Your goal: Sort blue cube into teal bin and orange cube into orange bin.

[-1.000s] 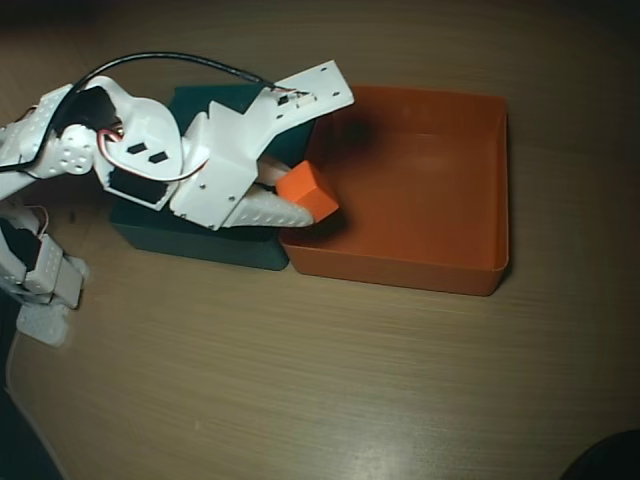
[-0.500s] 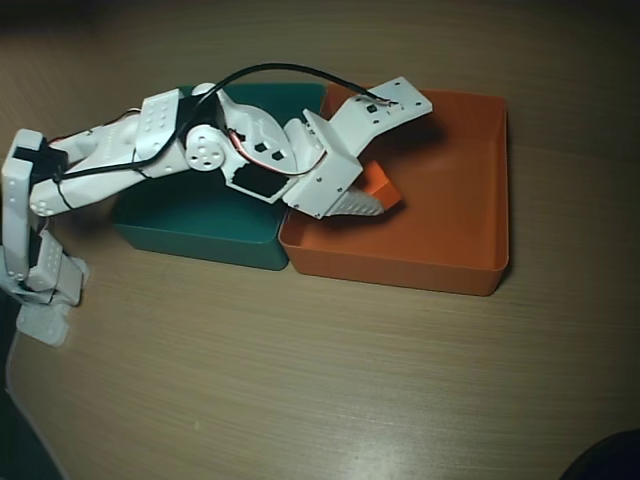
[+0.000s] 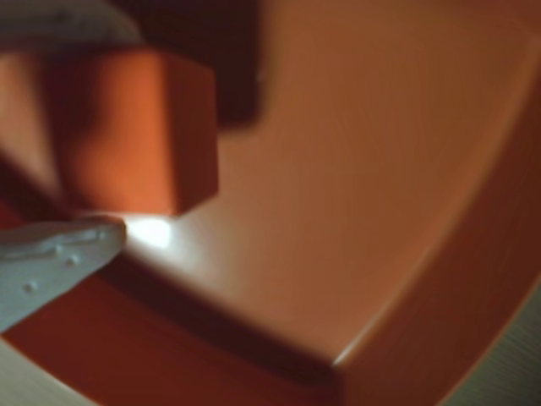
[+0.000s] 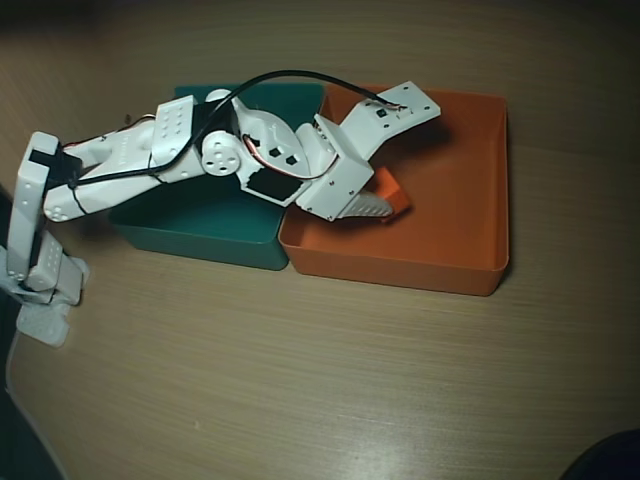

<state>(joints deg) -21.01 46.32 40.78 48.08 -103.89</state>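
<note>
My white gripper (image 4: 388, 198) reaches over the left part of the orange bin (image 4: 470, 170) and is shut on the orange cube (image 4: 393, 188). In the wrist view the orange cube (image 3: 135, 127) sits between an upper and a lower white finger (image 3: 51, 262), just above the orange bin's floor (image 3: 363, 169). The gripper's fingertips show at the left edge of that view. The teal bin (image 4: 200, 228) stands directly left of the orange bin, with the arm lying across it. The blue cube is out of view; the arm hides much of the teal bin's floor.
The arm's base (image 4: 40, 270) stands at the left table edge. Bare wooden table (image 4: 330, 380) spreads in front of both bins. A dark object (image 4: 610, 460) sits at the bottom right corner.
The arm stretched rightward, carrying the orange cube from the orange bin's left wall further in over the floor. The last half second shows only a small shift.
</note>
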